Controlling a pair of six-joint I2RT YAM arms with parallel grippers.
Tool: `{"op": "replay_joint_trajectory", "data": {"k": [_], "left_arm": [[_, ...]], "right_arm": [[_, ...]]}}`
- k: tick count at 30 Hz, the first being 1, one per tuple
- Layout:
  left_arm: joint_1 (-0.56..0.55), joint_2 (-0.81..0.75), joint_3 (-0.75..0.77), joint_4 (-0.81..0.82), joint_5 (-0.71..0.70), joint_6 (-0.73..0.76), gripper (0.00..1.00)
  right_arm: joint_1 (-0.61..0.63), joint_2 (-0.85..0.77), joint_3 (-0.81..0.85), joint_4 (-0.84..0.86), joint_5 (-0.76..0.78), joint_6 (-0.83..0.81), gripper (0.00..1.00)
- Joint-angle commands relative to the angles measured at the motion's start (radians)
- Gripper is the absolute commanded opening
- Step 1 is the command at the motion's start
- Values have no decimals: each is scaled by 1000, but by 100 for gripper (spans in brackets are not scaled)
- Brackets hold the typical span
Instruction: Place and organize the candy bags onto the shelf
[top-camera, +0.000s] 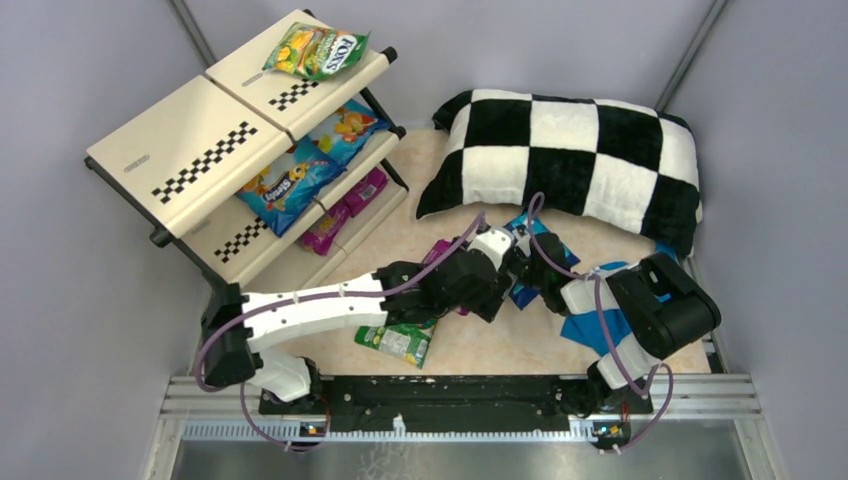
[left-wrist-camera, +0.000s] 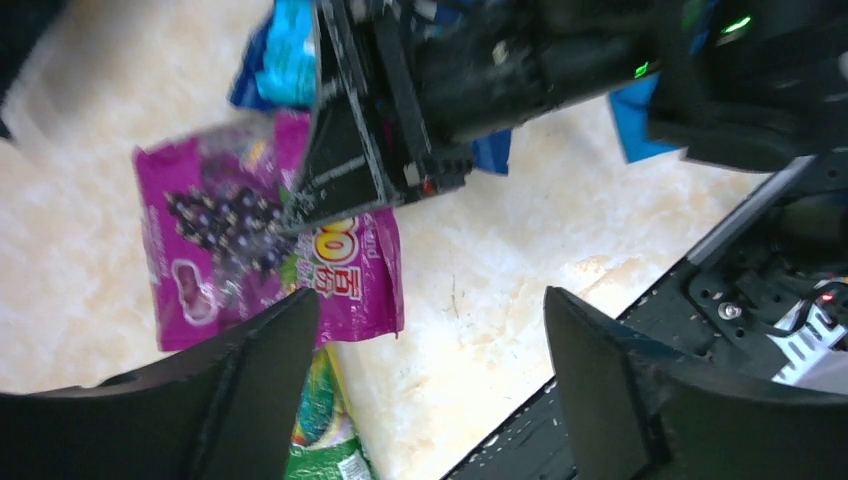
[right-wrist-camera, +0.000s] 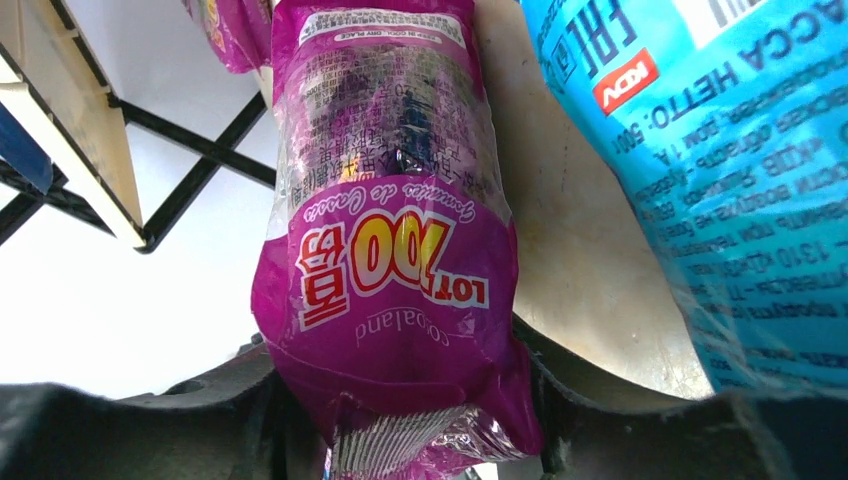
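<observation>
While my right tool (right-wrist-camera: 400, 385) grips the magenta bag (right-wrist-camera: 390, 260) endwise, its long axis aims at the shelf (top-camera: 190, 135), upper left, and my left tool (left-wrist-camera: 425, 390) gapes empty.

The overhead view is bright and evenly lit, with only soft shadows beneath the pillow (top-camera: 560, 150) and shelf (top-camera: 200, 160) on the bench (top-camera: 480, 345). The left wrist view is blurred, its magenta bag (left-wrist-camera: 220, 250) smeared. In the right wrist view that bag (right-wrist-camera: 390, 260) is sharp, with glare on its film, against a blown-out white background.
</observation>
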Motion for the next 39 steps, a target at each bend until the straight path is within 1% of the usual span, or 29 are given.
{"op": "replay_joint_trajectory", "data": {"k": [1, 2, 4, 7, 8, 10, 12, 15, 17, 20, 25, 28, 31, 33, 35, 36, 39], "left_arm": [[14, -107, 154, 25, -18, 152, 96], [17, -109, 203, 16, -31, 193, 98], [22, -90, 316, -2, -48, 278, 98], [38, -32, 461, 9, -77, 411, 99], [47, -20, 484, 37, -87, 471, 99], [81, -9, 487, 114, -89, 550, 99], [132, -7, 470, 183, -59, 580, 99], [257, -19, 443, 208, 74, 508, 99], [294, -54, 394, 234, 81, 496, 99], [294, -121, 296, 278, 92, 535, 99], [288, -198, 166, 352, 25, 588, 99], [261, -210, 152, 358, -37, 633, 99], [234, -224, 124, 386, -72, 680, 99], [201, -225, 103, 416, -156, 754, 99], [179, -246, 67, 464, -223, 834, 99], [172, -263, 51, 497, -233, 867, 99], [172, -325, 33, 528, -255, 916, 99]], "right_arm": [[7, -39, 13, 100, 70, 19, 45], [8, -39, 15, 103, 70, 21, 44], [6, -40, 27, 109, 62, 27, 40], [8, -42, 50, 130, 32, 56, 38], [7, -45, 53, 152, 21, 79, 36], [12, -57, 58, 200, 7, 128, 35], [33, -76, 91, 189, 14, 150, 35], [84, -94, 154, 138, 48, 158, 34], [129, -99, 196, 121, 94, 164, 35], [211, -70, 267, 102, 176, 159, 35], [333, 89, 410, 198, 251, 215, 34], [406, 194, 514, 255, 298, 242, 34], [481, 284, 617, 275, 365, 245, 34], [515, 334, 637, 346, 432, 275, 34], [535, 394, 668, 404, 464, 284, 34], [542, 426, 702, 420, 466, 291, 34], [565, 517, 797, 431, 432, 285, 34]]}}
